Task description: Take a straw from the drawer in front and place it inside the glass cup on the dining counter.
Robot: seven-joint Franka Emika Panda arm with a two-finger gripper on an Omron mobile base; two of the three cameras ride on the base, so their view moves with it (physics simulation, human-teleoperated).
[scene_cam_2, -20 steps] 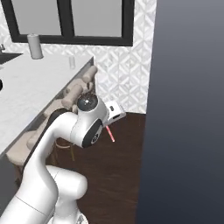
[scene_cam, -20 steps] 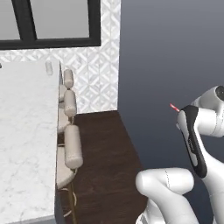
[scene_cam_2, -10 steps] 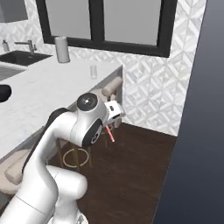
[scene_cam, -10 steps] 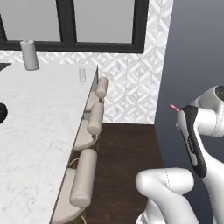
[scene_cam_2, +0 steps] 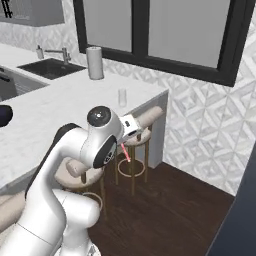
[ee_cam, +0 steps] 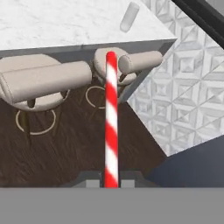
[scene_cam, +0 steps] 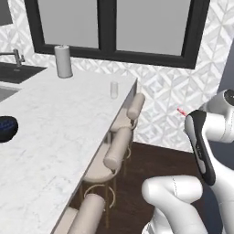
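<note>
One straw — striped red and white — sits pinched in the closed gripper, well short of the glass cup near the dining counter corner. Bring it upright above the rim (slowly), then lower.

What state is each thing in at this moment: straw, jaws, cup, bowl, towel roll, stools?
straw: held in the jaws, sticking out over the floor
gripper: shut on the straw
glass cup: upright, empty, near the dining counter corner
blue bowl: sitting on the counter
paper towel roll: standing upright
stools: tucked against the counter
</note>
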